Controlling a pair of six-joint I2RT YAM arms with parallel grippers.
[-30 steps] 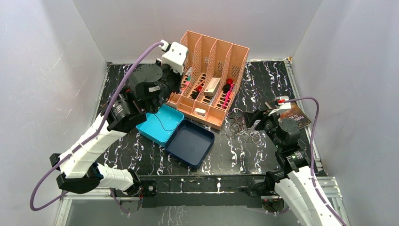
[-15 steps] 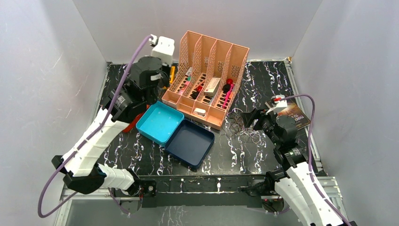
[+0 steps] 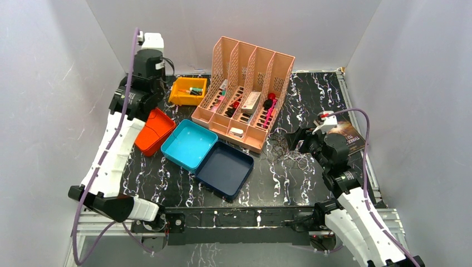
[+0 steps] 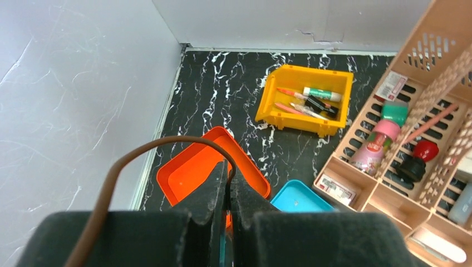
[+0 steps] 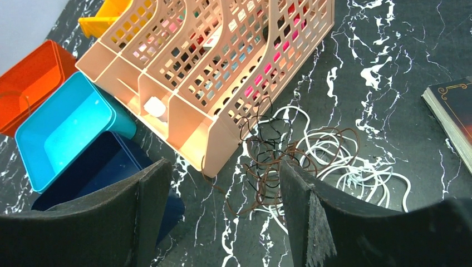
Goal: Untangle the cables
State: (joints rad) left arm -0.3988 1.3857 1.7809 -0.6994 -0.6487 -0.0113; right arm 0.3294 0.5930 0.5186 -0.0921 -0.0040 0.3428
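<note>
The cables lie as a tangle on the black marble table, right of the peach organizer. In the right wrist view, brown and black loops overlap white loops. My right gripper hangs open well above this tangle, also visible from above, holding nothing. My left gripper is shut on one thin brown cable, which arches up and left from the fingertips. It hovers high above the orange tray at the table's far left.
A peach file organizer stands at the back centre. A light blue tray and a dark blue tray sit in front of it. A yellow bin holds pens. A book lies at the right edge.
My left arm has swung left and back from above the light blue tray to above the orange tray, still gripping the brown cable. The right gripper has hardly moved.
</note>
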